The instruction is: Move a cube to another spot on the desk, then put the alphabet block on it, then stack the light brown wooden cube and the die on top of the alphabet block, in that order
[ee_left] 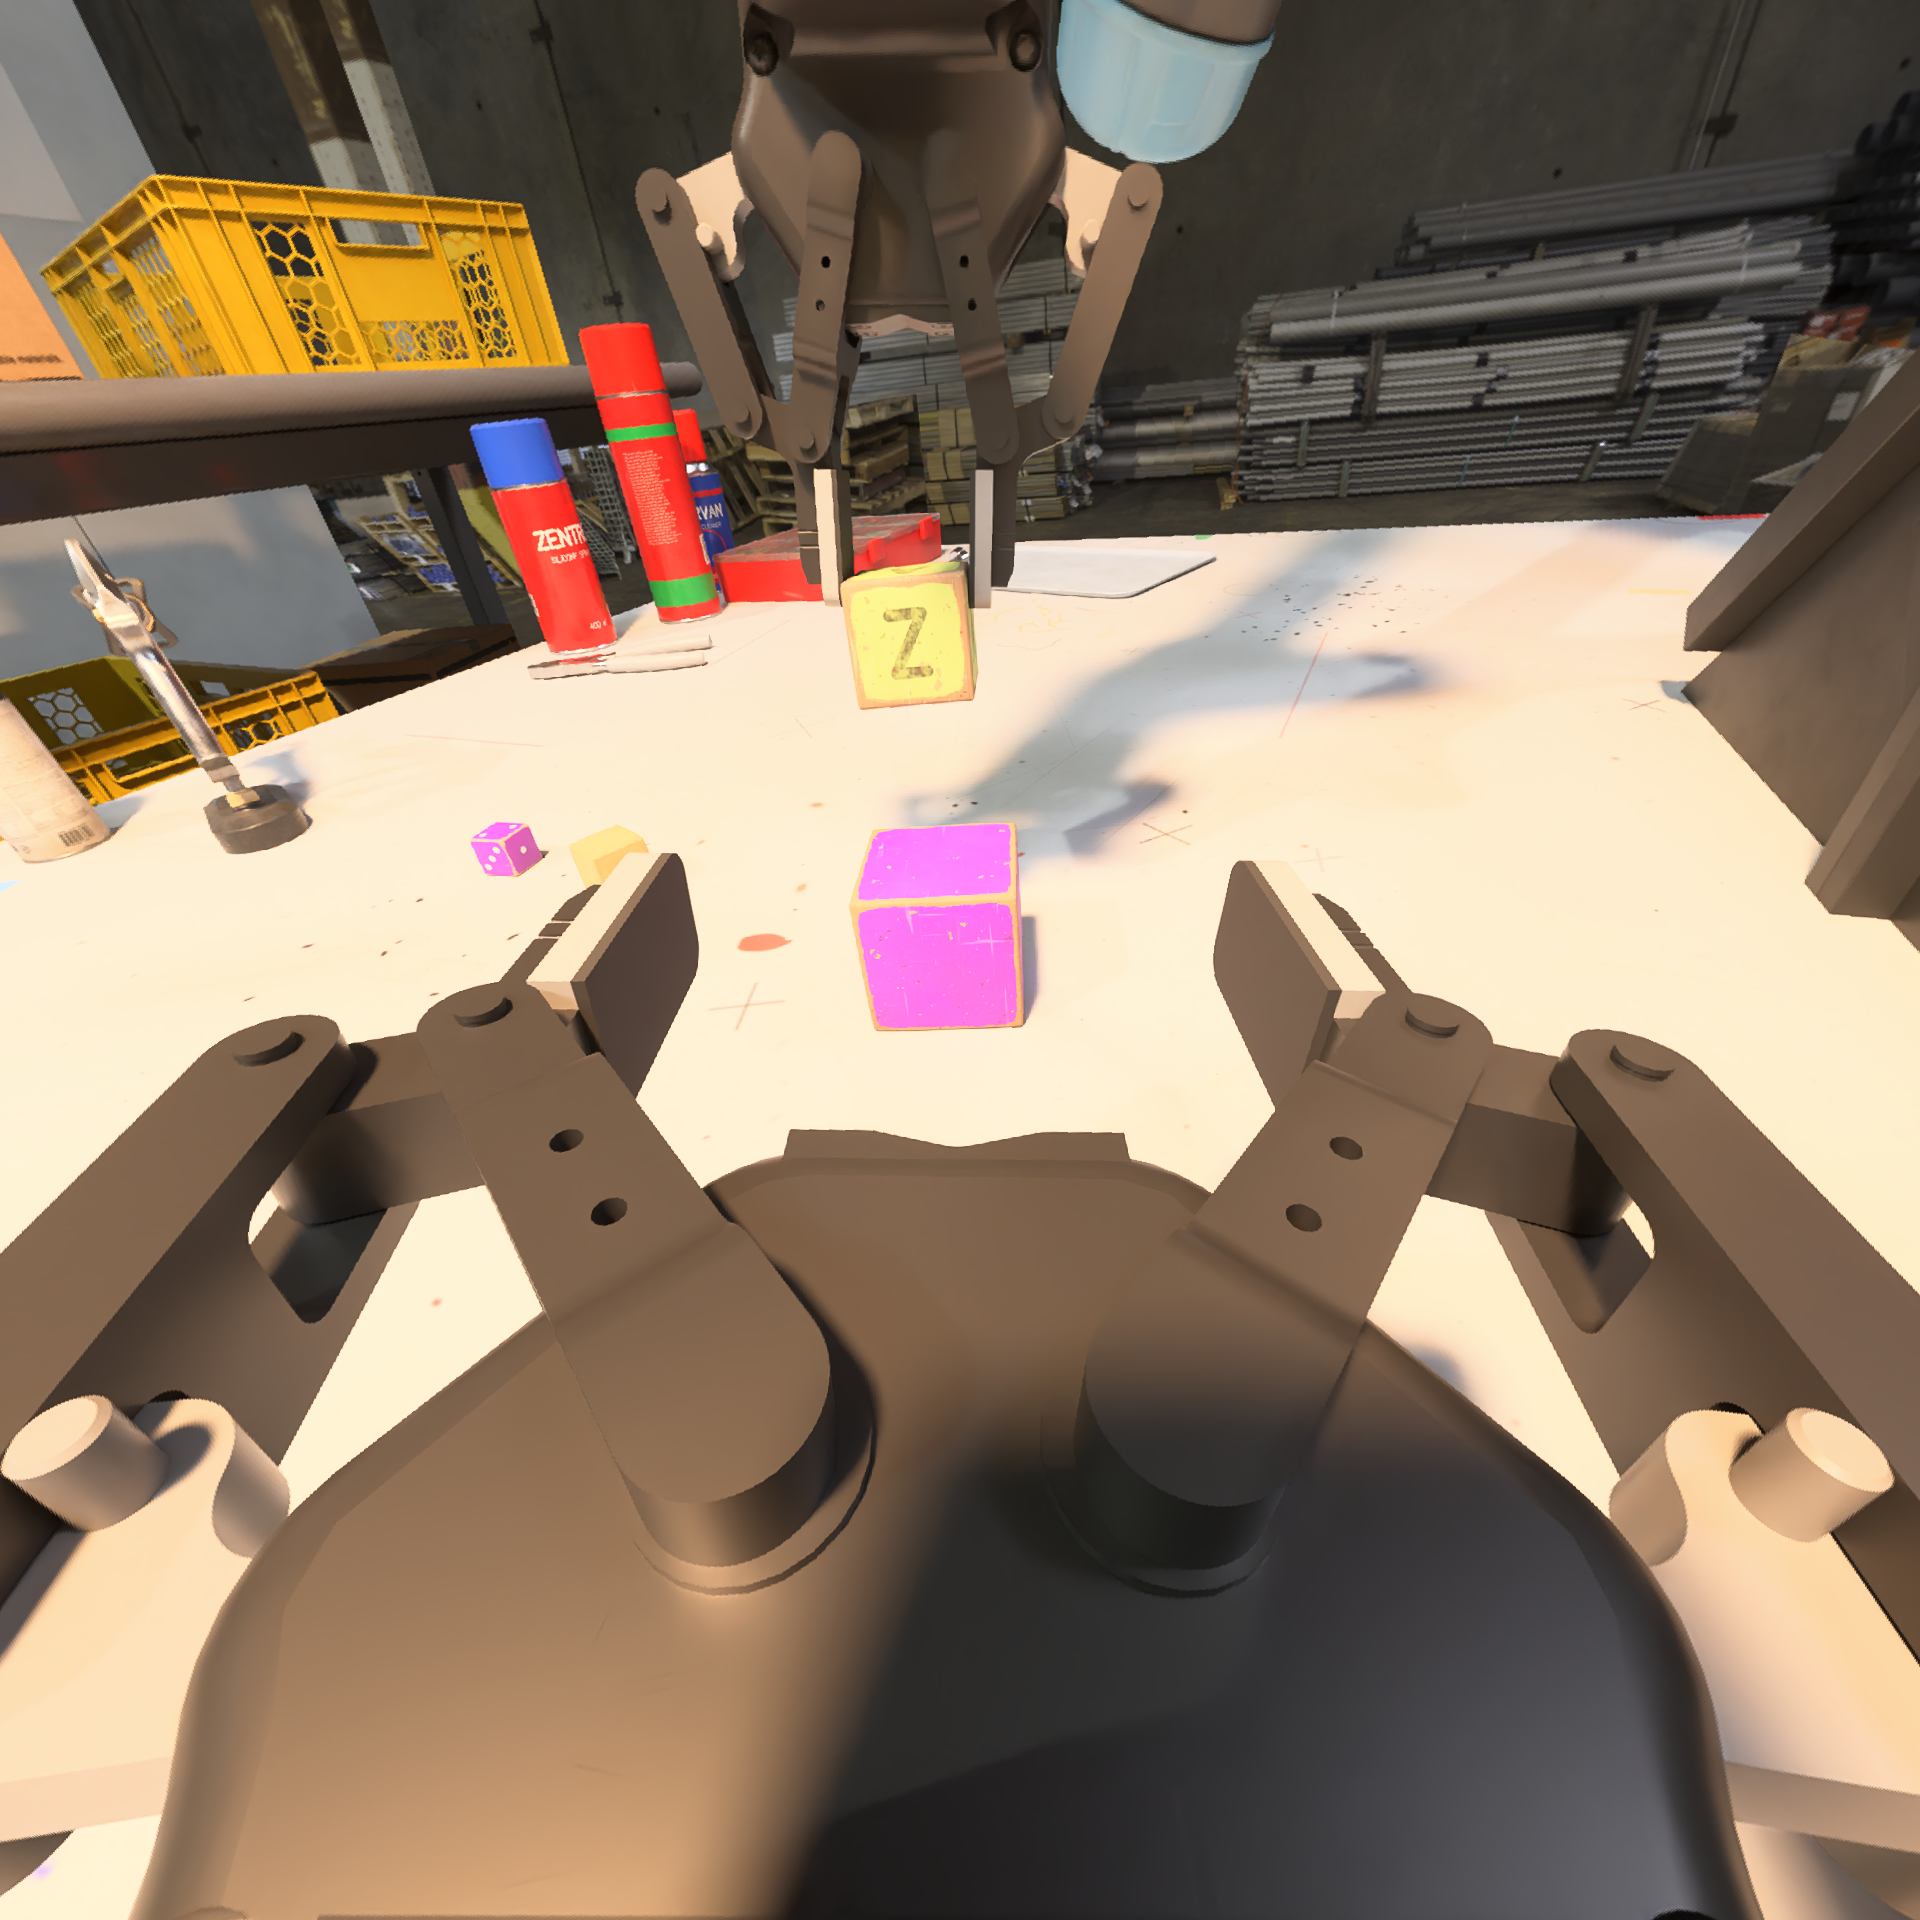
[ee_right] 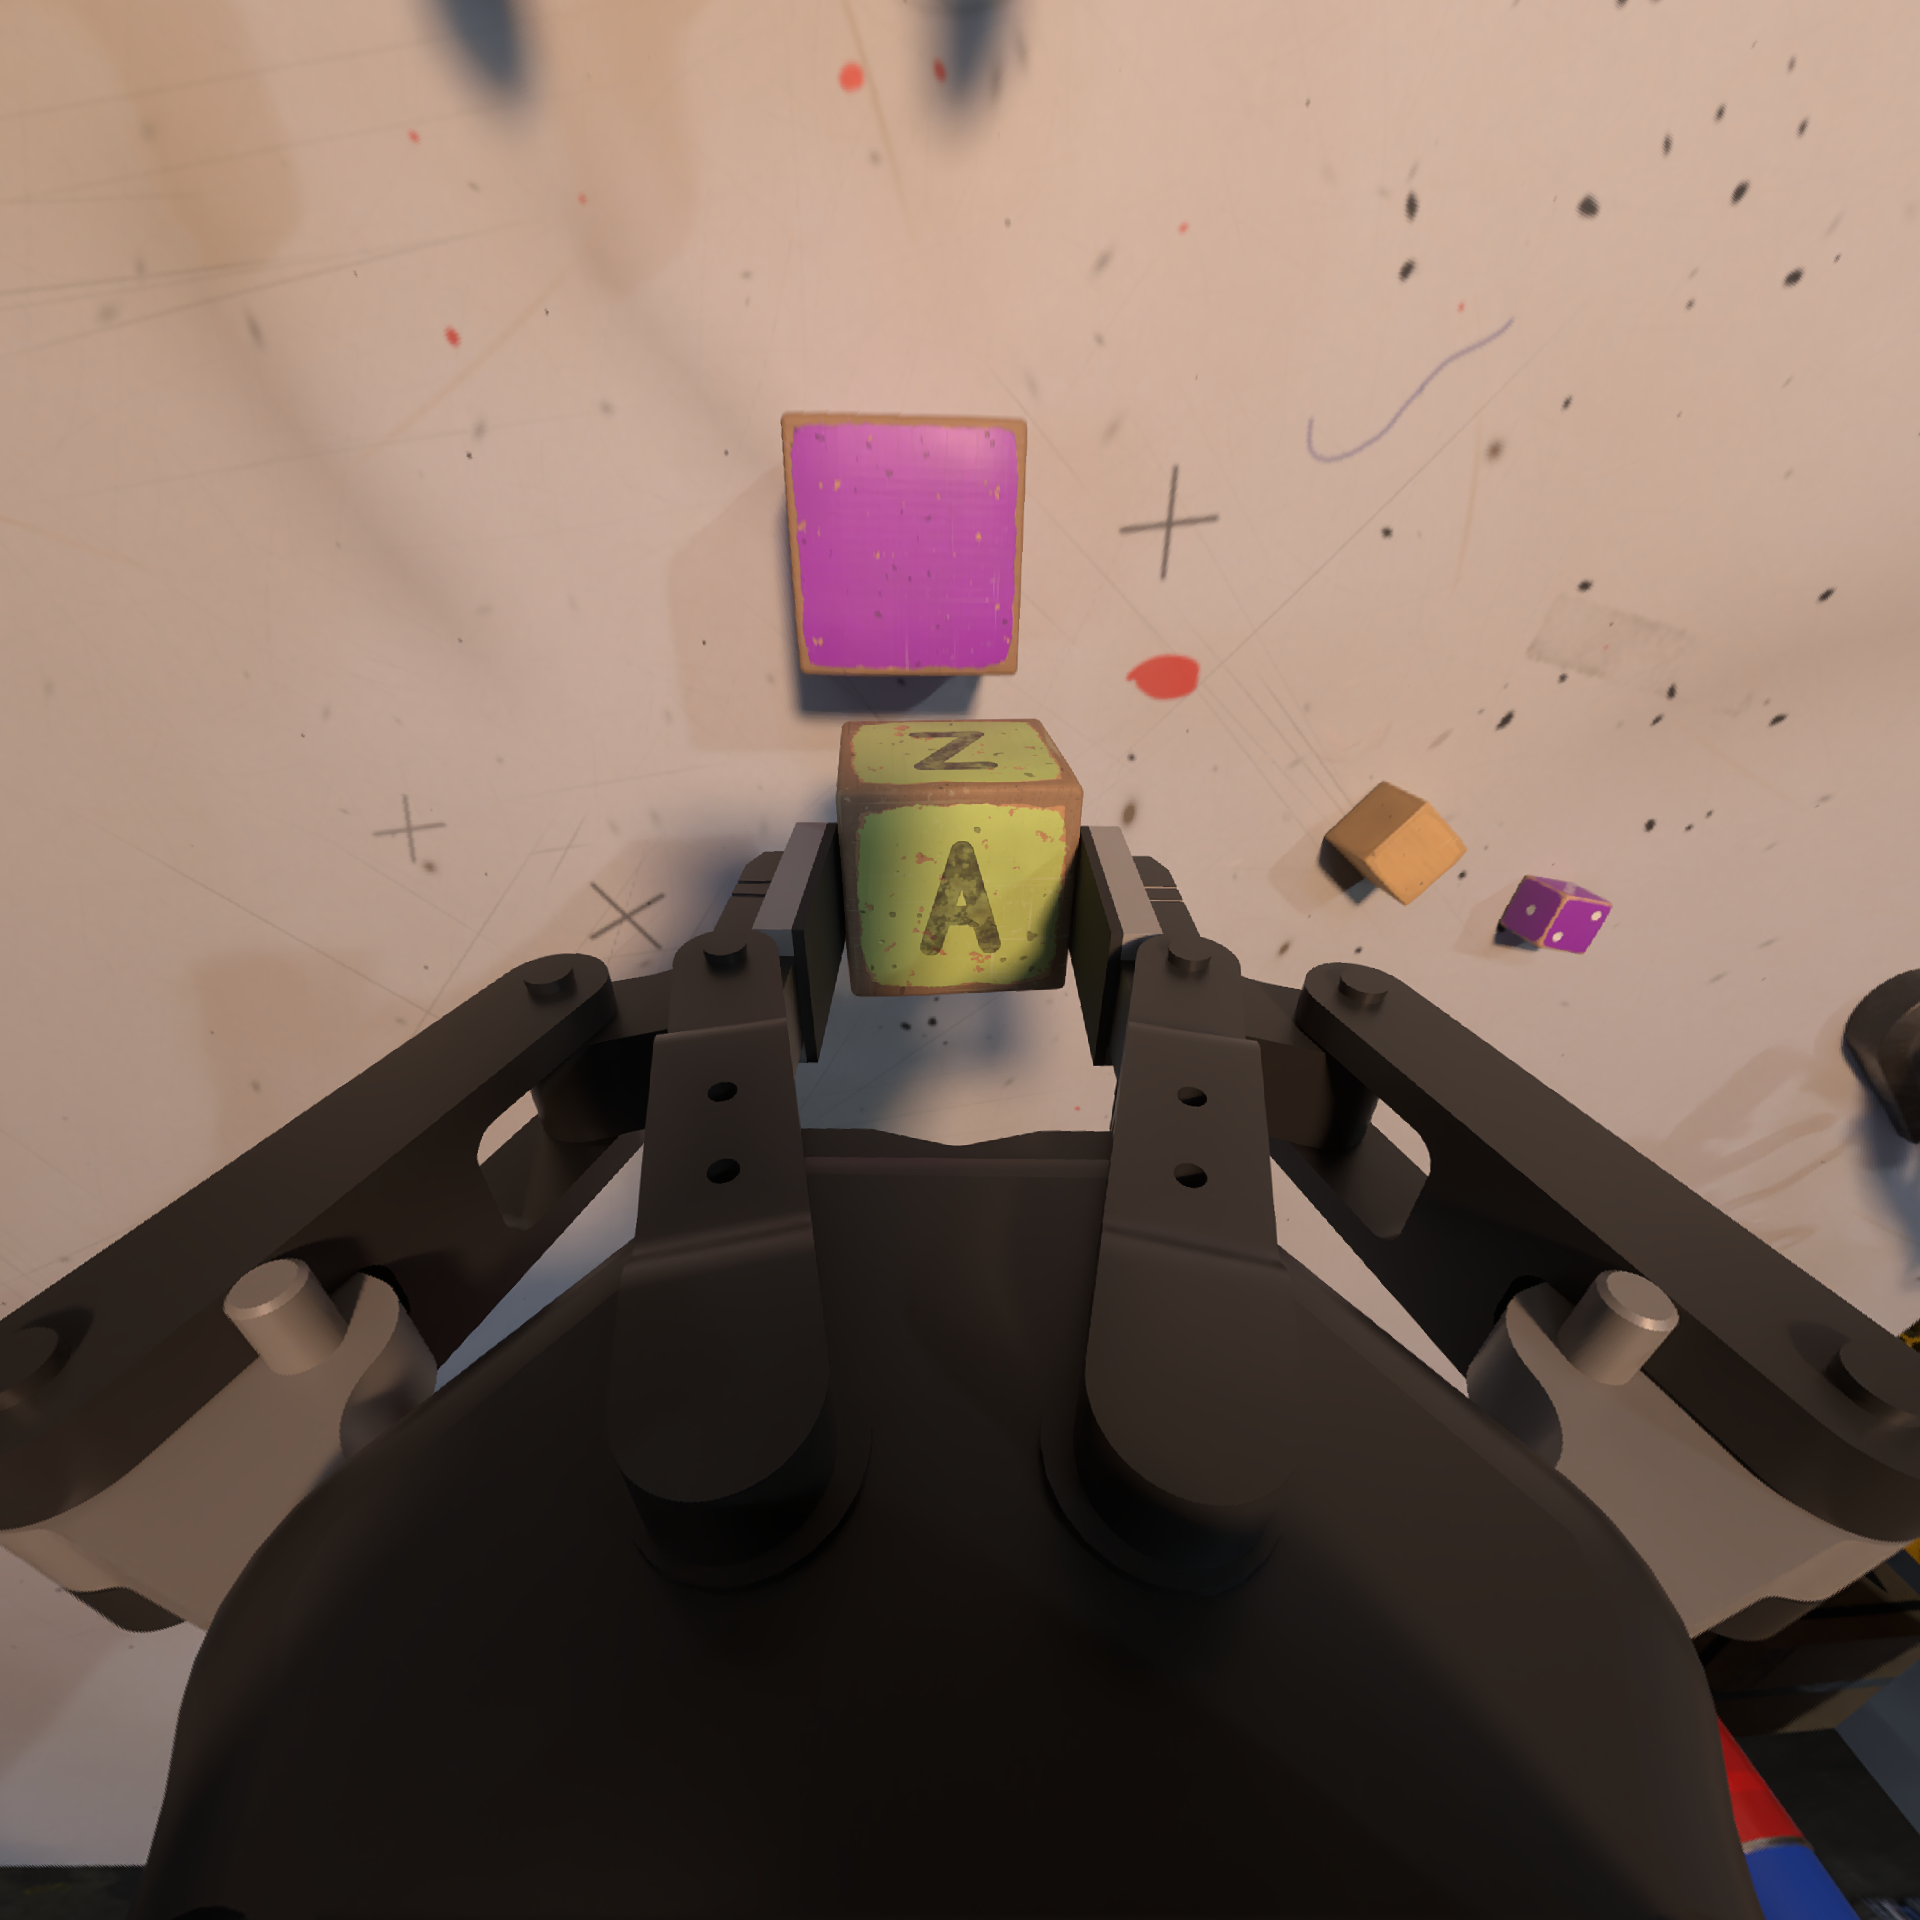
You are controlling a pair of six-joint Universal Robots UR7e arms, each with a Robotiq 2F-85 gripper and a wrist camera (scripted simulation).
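A magenta cube (ee_left: 940,925) stands on the white desk between and just beyond my open, empty left gripper (ee_left: 956,914); it also shows in the right wrist view (ee_right: 902,545). My right gripper (ee_right: 956,914) is shut on the yellow alphabet block (ee_right: 961,899) and holds it in the air, short of the magenta cube. In the left wrist view that gripper (ee_left: 906,566) hangs from above with the block (ee_left: 911,639). The light brown wooden cube (ee_right: 1394,840) and the purple die (ee_right: 1555,914) lie to the right; in the left wrist view they are the cube (ee_left: 606,850) and die (ee_left: 505,848) at left.
Red spray cans (ee_left: 551,540) and a red case (ee_left: 831,561) stand at the desk's far left edge, below a shelf with a yellow crate (ee_left: 301,281). A metal clamp stand (ee_left: 244,805) is at the left. A brown box (ee_left: 1839,665) sits at the right.
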